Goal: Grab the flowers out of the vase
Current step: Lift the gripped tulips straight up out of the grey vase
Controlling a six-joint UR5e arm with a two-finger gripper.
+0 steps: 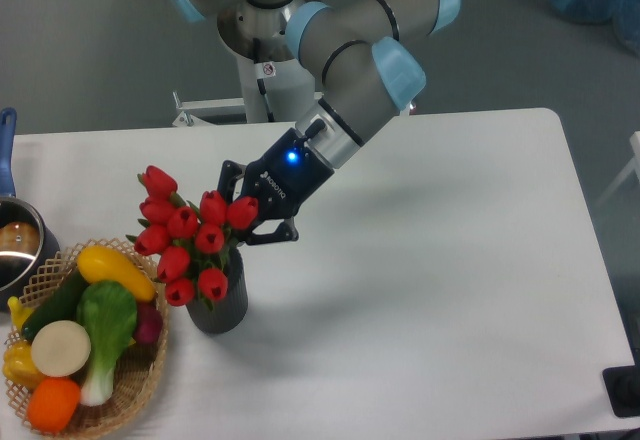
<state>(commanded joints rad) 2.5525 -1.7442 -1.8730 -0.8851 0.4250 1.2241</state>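
The flowers, a bunch of red tulip buds with green stems, stand in the vase, a short dark grey ribbed cylinder left of the table's middle. The buds lean to the left and spread above the vase's rim. My gripper reaches in from the upper right, its black fingers at the right side of the bunch, around the rightmost buds. The buds hide the fingertips, so I cannot tell whether the jaws are closed on the flowers.
A woven wicker basket with a bok choy, yellow squash, an orange and other produce sits at the front left, close to the vase. A shiny metal pot with a blue handle stands at the left edge.
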